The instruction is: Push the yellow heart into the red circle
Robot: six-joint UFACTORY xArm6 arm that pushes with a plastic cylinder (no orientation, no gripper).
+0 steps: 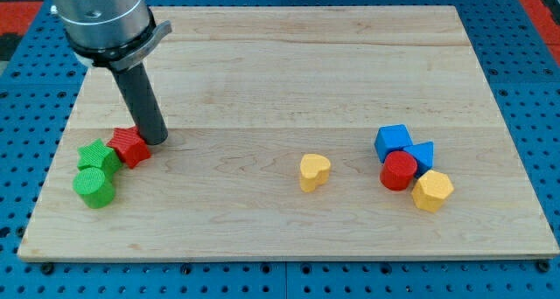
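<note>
Pale wooden board (pixel 289 72) on blue pegboard: yellow heart block (pixel 314 171) lies lower centre, well apart from red cylindrical block (pixel 399 170) at lower right. My tip (pixel 156 139), a bare rod with nothing to open or close, touches the red star block (pixel 130 146) at left. Recommend approaching the heart from its left and pushing straight rightward.

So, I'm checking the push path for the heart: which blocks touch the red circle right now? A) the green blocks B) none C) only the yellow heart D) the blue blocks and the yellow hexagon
D: the red circle sits packed against two blue blocks and the yellow hexagon, while the yellow heart lies apart on the view's left of it.
</note>
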